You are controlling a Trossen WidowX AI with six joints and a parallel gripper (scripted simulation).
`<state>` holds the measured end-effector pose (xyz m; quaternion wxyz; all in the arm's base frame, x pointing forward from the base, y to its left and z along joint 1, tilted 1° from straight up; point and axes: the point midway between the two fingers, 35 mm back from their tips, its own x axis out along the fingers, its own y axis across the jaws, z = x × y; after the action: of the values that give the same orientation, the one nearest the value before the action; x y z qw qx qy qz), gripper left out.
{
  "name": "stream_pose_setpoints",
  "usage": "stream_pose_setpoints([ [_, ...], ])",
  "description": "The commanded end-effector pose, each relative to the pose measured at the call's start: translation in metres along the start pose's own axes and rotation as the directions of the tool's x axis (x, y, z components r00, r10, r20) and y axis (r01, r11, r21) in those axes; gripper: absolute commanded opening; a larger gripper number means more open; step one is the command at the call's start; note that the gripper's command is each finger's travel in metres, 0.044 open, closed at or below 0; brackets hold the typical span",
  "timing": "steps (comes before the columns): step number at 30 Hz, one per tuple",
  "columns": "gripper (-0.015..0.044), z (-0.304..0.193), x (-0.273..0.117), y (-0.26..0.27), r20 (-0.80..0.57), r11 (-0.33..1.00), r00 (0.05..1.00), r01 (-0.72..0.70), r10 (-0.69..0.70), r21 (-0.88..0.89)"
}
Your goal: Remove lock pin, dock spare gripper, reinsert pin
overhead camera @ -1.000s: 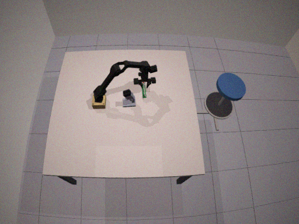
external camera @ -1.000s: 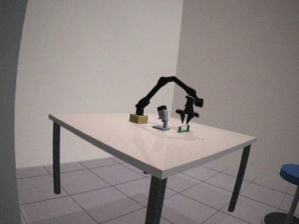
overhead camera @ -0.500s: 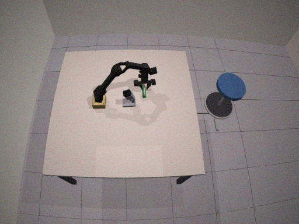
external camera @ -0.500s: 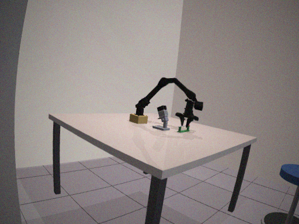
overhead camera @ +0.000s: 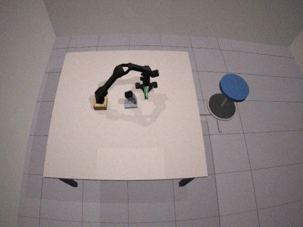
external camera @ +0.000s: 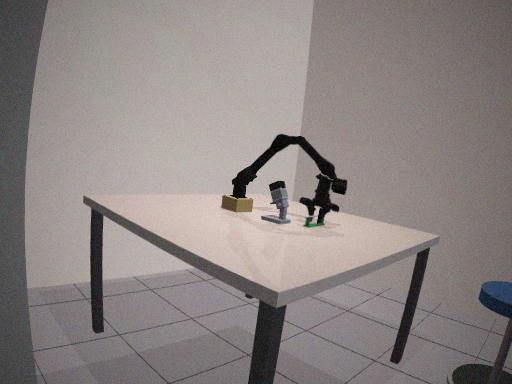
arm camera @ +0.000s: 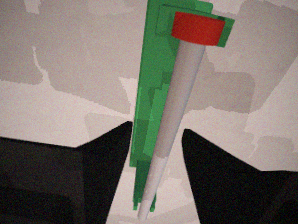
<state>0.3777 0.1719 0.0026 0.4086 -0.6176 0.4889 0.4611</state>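
Note:
The lock pin (arm camera: 176, 100) is a grey rod with a red head (arm camera: 197, 29). It lies on a green cradle (arm camera: 150, 75) (overhead camera: 145, 95) (external camera: 313, 224) on the table, to the right of the mount. My gripper (arm camera: 157, 131) (overhead camera: 145, 88) (external camera: 315, 217) points down over the cradle. Its fingers straddle the pin's lower half with a gap on each side, so it is open. The grey mount (overhead camera: 130, 104) (external camera: 275, 218) stands between the arm's base and the cradle. A dark block, the spare gripper (overhead camera: 128, 94) (external camera: 277, 185), sits on top of it.
The arm's tan base block (overhead camera: 100, 104) (external camera: 237, 203) stands left of the mount. A blue stool (overhead camera: 234, 87) (external camera: 497, 297) stands on the floor off the table's right side. The white table (overhead camera: 124, 159) (external camera: 300, 260) extends wide around the work area.

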Motion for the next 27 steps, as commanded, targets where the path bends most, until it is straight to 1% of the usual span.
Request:
stream_pose_setpoints([
  [1, 0.0180, 0.000, 0.003, 0.001, -0.005, 1.000, 1.000, -0.003, 0.003, -0.003],
  [2, 0.0180, 0.000, 0.003, 0.001, -0.005, 1.000, 1.000, -0.003, 0.003, -0.003],
  [9, 0.0000, 0.000, 0.003, 0.001, -0.005, 1.000, 1.000, -0.003, 0.003, -0.003],
  [19, 0.0000, -0.001, 0.001, 0.001, -0.005, 1.000, 1.000, -0.003, 0.003, -0.003],
  [27, 0.0000, -0.007, -0.023, 0.000, -0.005, 1.000, 1.000, -0.003, 0.003, -0.003],
])
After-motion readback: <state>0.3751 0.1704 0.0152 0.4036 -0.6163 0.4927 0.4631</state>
